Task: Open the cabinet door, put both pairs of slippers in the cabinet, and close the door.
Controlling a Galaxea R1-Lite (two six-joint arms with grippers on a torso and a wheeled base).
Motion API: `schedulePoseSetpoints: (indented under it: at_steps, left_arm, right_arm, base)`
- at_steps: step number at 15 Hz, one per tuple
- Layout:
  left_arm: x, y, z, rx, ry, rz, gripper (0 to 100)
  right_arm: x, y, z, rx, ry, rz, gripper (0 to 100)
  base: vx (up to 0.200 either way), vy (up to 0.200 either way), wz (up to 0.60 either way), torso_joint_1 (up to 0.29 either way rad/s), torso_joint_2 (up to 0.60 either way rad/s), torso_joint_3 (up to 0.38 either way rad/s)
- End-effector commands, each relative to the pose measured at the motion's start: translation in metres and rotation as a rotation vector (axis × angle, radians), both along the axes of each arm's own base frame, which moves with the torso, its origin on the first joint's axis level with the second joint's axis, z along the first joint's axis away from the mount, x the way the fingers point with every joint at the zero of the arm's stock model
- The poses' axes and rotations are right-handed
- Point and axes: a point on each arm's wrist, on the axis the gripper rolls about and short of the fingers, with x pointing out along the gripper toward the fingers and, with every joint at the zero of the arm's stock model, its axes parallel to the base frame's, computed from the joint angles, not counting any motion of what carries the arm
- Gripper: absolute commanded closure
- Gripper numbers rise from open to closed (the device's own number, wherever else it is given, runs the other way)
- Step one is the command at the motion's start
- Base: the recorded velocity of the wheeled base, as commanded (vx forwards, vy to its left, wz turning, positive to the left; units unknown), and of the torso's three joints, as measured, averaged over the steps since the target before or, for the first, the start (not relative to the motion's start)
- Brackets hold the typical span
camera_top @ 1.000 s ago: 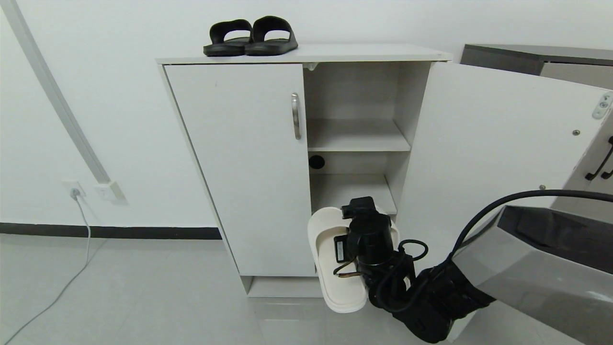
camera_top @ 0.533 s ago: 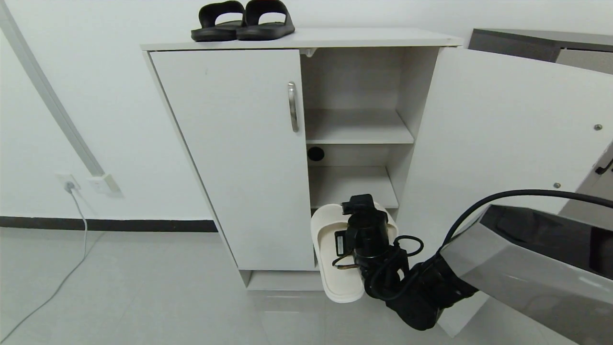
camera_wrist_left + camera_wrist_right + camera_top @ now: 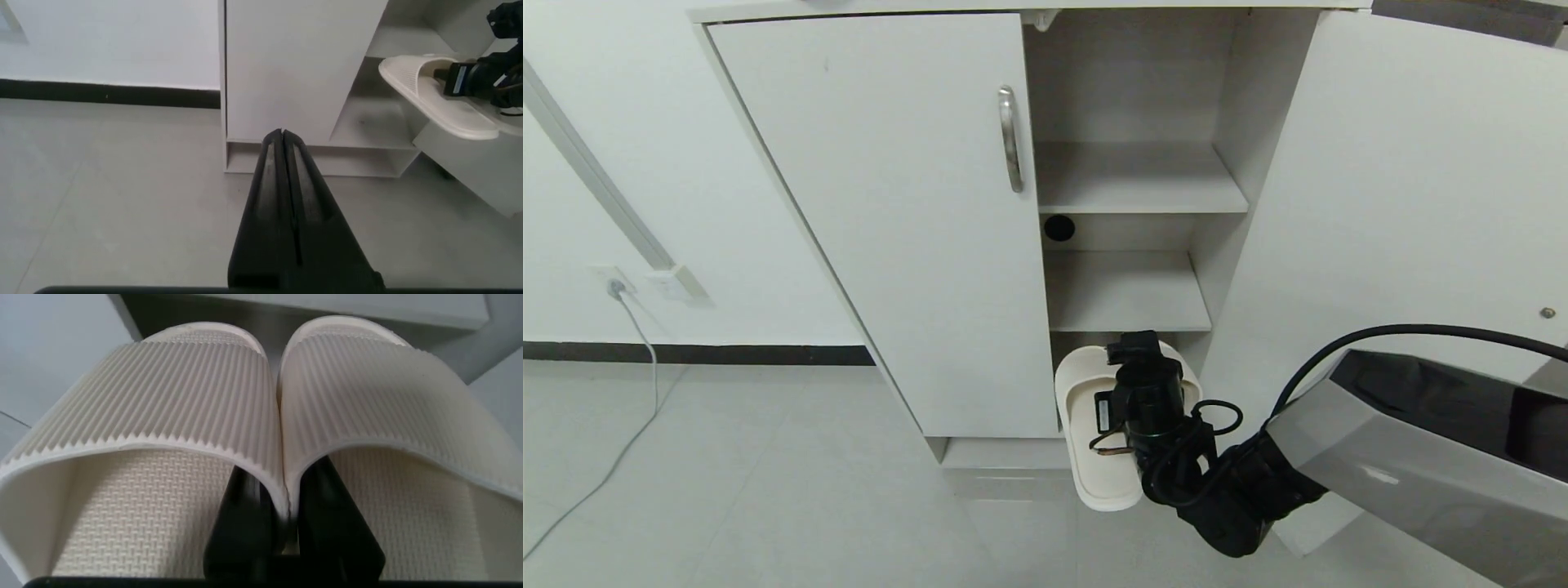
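Note:
A pair of white slippers (image 3: 1086, 425) hangs side by side at the mouth of the cabinet's bottom compartment, just under the lower shelf (image 3: 1127, 290). My right gripper (image 3: 1134, 359) is shut on the white slippers, and in the right wrist view its fingers (image 3: 245, 523) pinch the inner edges of the two ribbed straps (image 3: 282, 400). The cabinet's right door (image 3: 1380, 188) stands wide open; the left door (image 3: 890, 204) is shut. My left gripper (image 3: 282, 139) is shut and empty, low over the floor in front of the cabinet, with the white slippers (image 3: 433, 90) off to one side.
Two bare shelves sit inside the open half, with a round hole (image 3: 1059, 227) in the back panel. The left door has a metal handle (image 3: 1010, 139). A wall socket with a cable (image 3: 613, 287) is at the far left. Open floor (image 3: 768, 506) lies in front.
The head view has tilted down and drawn closer, so the cabinet top has nearly left the picture. Relative to the cabinet, the white slippers now appear lower, under the lower shelf's edge.

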Motion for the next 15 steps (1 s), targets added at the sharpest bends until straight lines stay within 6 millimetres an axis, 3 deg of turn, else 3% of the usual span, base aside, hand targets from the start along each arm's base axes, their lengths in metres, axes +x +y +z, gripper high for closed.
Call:
schedulePoseSetpoints:
  at_steps: [1,5,15]
  left_arm:
    - [0.0,0.0,0.0,-0.001,0.001,0.0,100]
    - [0.0,0.0,0.0,-0.001,0.001,0.001,100]
    - [0.0,0.0,0.0,-0.001,0.001,0.001,100]
  right_arm:
    - [0.003,-0.003,0.001,0.004,-0.006,-0.013,100]
    - [-0.001,-0.005,0.021,0.042,-0.049,-0.026,100]
    - [0.021,-0.016,0.027,0.073,-0.183,-0.097,100]
  base:
    - [0.0,0.0,0.0,0.002,0.0,-0.198]
    - [0.0,0.0,0.0,0.002,0.0,-0.198]
    - [0.0,0.0,0.0,0.0,0.0,-0.023]
